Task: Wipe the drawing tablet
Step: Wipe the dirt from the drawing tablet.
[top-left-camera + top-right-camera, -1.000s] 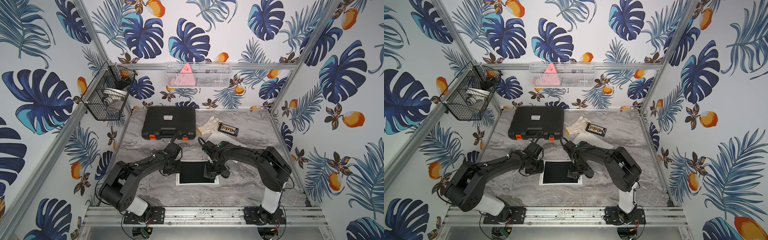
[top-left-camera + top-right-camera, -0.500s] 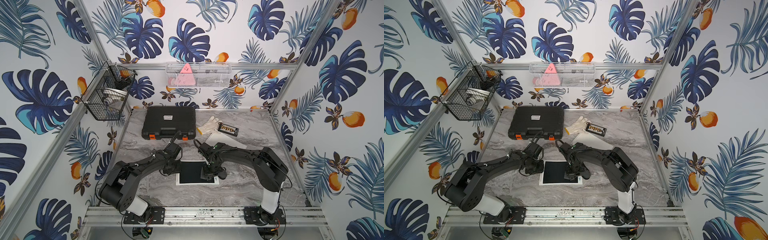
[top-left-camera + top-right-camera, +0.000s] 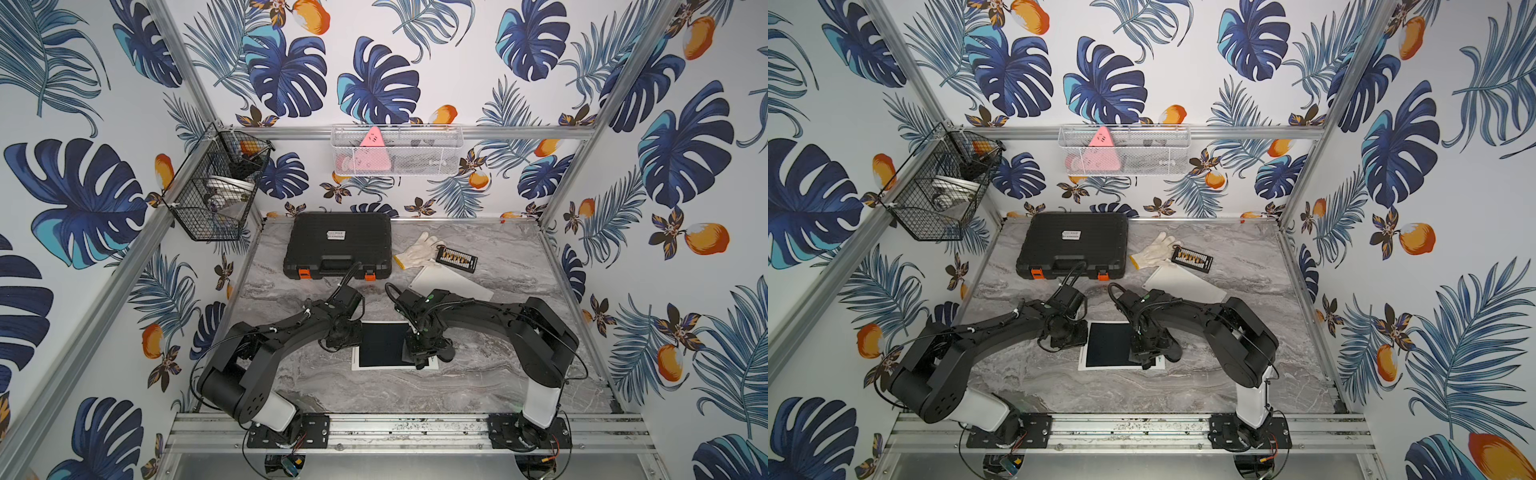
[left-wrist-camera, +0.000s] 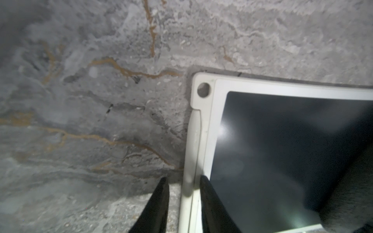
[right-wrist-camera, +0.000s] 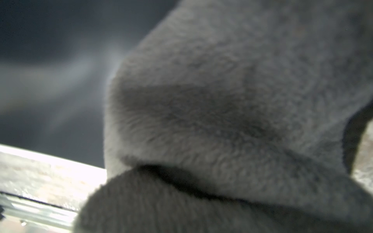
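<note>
tablet [image 3: 384, 345] flat on table [image 3: 478, 386], between arms | left gripper [image 4: 184, 181] astride its left rim, grip unclear | right gripper [image 3: 419, 357] clamped on grey cloth [image 5: 222, 100] at tablet's right edge

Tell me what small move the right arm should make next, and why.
Probably sweep the right gripper, shut on the grey cloth, across the drawing tablet toward the left gripper: the cloth sits at the screen's right side, most of the dark screen lies bare, and the left gripper straddles the opposite white edge.
</note>
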Robot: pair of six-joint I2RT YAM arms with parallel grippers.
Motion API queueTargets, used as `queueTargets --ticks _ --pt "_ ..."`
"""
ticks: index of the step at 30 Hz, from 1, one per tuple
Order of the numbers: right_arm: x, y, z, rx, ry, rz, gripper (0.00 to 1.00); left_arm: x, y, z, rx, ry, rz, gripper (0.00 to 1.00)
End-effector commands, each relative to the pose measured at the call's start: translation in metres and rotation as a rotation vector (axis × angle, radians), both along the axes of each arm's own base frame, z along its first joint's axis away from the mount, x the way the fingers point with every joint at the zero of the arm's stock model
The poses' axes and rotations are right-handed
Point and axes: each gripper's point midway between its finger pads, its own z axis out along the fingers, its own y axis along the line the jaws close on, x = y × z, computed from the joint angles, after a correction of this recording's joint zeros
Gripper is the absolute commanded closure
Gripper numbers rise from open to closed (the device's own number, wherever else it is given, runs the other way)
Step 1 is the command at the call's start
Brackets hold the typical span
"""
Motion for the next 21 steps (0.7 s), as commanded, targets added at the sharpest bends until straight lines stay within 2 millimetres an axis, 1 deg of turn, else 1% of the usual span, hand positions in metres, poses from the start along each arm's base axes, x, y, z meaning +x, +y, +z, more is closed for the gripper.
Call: queueTargets --ticks 1,2,3,4,5,6,8,10,11,12,13,16,17,18,19,20,21 --pt "0.006 -0.038 -0.004 -0.058 0.008 -0.065 1.00 -0.041 0.031 -0.031 0.150 0.157 0.001 0.68" --pt "0.004 -0.054 -0.007 -0.072 0.021 -0.076 1.00 -0.041 0.031 -0.031 0.150 0.158 0.000 0.68" --pt "0.002 -0.062 -0.006 -0.081 0.021 -0.070 1.00 -0.042 0.032 -0.032 0.150 0.159 0.002 0.69" --pt "0.000 -0.066 -0.005 -0.092 0.019 -0.055 1.00 -0.041 0.031 -0.032 0.148 0.157 0.003 0.69" --pt "-0.002 -0.063 -0.002 -0.086 0.021 -0.046 1.00 -0.041 0.031 -0.032 0.148 0.158 0.004 0.69" --pt "-0.004 -0.056 -0.001 -0.076 0.022 -0.036 1.00 -0.042 0.031 -0.033 0.148 0.158 0.003 0.69" --pt "-0.007 -0.027 0.004 -0.050 0.001 -0.003 1.00 -0.042 0.031 -0.034 0.146 0.161 0.004 0.69" --pt "-0.007 -0.004 0.006 -0.038 -0.006 0.012 1.00 -0.041 0.030 -0.033 0.145 0.161 0.005 0.69" --pt "-0.007 0.002 0.005 -0.030 -0.005 0.009 1.00 -0.040 0.030 -0.033 0.146 0.161 0.006 0.69" --pt "-0.006 0.002 0.003 -0.029 -0.002 0.000 1.00 -0.040 0.030 -0.033 0.145 0.159 0.005 0.69" --pt "-0.005 -0.004 0.000 -0.038 -0.001 -0.011 1.00 -0.039 0.030 -0.032 0.147 0.159 0.006 0.69" --pt "-0.001 -0.032 -0.004 -0.052 0.010 -0.041 1.00 -0.039 0.030 -0.032 0.150 0.158 0.006 0.69" --pt "-0.007 -0.049 -0.009 -0.073 0.030 -0.051 1.00 -0.038 0.030 -0.031 0.149 0.157 0.008 0.69" --pt "-0.009 -0.057 -0.009 -0.079 0.033 -0.052 1.00 -0.039 0.030 -0.031 0.149 0.158 0.008 0.69" --pt "-0.010 -0.062 -0.008 -0.084 0.033 -0.045 1.00 -0.039 0.030 -0.031 0.147 0.157 0.009 0.69" --pt "-0.010 -0.062 -0.005 -0.086 0.031 -0.040 1.00 -0.039 0.030 -0.032 0.147 0.157 0.012 0.69" --pt "-0.010 -0.054 -0.002 -0.075 0.027 -0.033 1.00 -0.040 0.030 -0.032 0.147 0.159 0.011 0.69"
